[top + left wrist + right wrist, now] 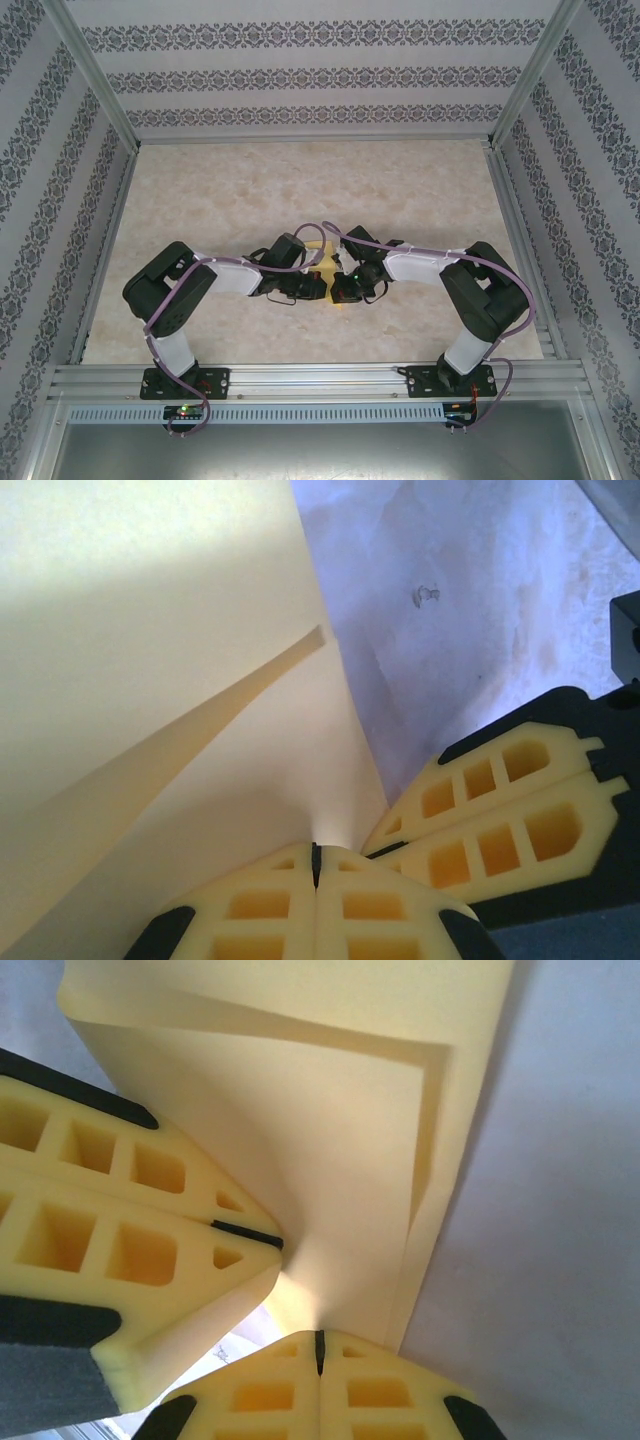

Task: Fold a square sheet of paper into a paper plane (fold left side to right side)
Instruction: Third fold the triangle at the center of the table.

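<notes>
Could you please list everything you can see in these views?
sheet of paper: one, yellow, partly folded, pinched between both pincers mid-table.
table: one, beige marbled, beneath the paper.
walls: three, white with dark patterned bands, around the table.
frame rail: one, silver, along the near edge.
left pincer: one, yellow fingers, shut on the paper.
right pincer: one, yellow fingers, shut on the paper.

1. Nothing readable in any of these shots: no text, labels, brand names or numbers.
2. The square sheet of paper (150, 630) is plain yellow with no print on it.
3. The walls (300, 75) across the top of the frame have ornamental bands, just pattern, no letters.
</notes>
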You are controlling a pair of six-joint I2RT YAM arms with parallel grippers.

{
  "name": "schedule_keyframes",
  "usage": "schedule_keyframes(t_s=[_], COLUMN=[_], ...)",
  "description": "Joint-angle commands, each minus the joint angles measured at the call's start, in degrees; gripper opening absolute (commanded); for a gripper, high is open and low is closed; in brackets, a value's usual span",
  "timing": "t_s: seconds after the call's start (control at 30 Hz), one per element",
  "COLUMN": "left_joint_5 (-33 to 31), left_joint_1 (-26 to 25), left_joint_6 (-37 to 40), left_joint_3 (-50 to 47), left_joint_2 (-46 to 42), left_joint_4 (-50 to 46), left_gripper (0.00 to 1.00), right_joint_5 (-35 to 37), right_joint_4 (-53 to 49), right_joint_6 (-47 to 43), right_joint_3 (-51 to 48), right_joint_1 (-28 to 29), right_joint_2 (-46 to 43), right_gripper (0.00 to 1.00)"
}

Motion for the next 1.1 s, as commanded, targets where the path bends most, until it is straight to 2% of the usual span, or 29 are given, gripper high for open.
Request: schedule_keyframes(t_s=[0.0,0.47,0.73,0.83,0.93,1.07], left_joint_5=[-7.3,-7.6,-5.6,-5.1,-4.4,-3.2], left_joint_1=[3.2,13.1,16.6,17.1,17.1,16.9], left_joint_6=[3.5,8.9,10.1,9.7,8.1,3.0], left_joint_3=[-2.0,-2.4,-1.4,-1.0,-1.5,-3.6], left_joint_2=[-0.8,-3.4,-6.2,-9.2,-12.8,-18.2], left_joint_4=[-4.1,-7.7,-9.7,-11.0,-11.7,-12.6], left_gripper=[0.01,0.01,0.04,0.09,0.16,0.29], right_joint_5=[5.3,5.2,4.4,3.7,4.7,10.1], right_joint_4=[-6.0,-6.3,-3.5,-0.5,2.1,1.0], right_joint_6=[-1.1,-1.2,-1.3,-1.2,-1.2,-2.4], right_joint_3=[-1.3,-1.9,-2.2,-2.4,-3.1,-3.2], right_joint_1=[0.4,0.3,0.2,0.3,0.3,-0.3], right_joint_2=[2.7,2.3,0.2,-2.4,-6.9,-12.4], right_gripper=[0.00,0.00,0.00,0.00,0.09,0.20])
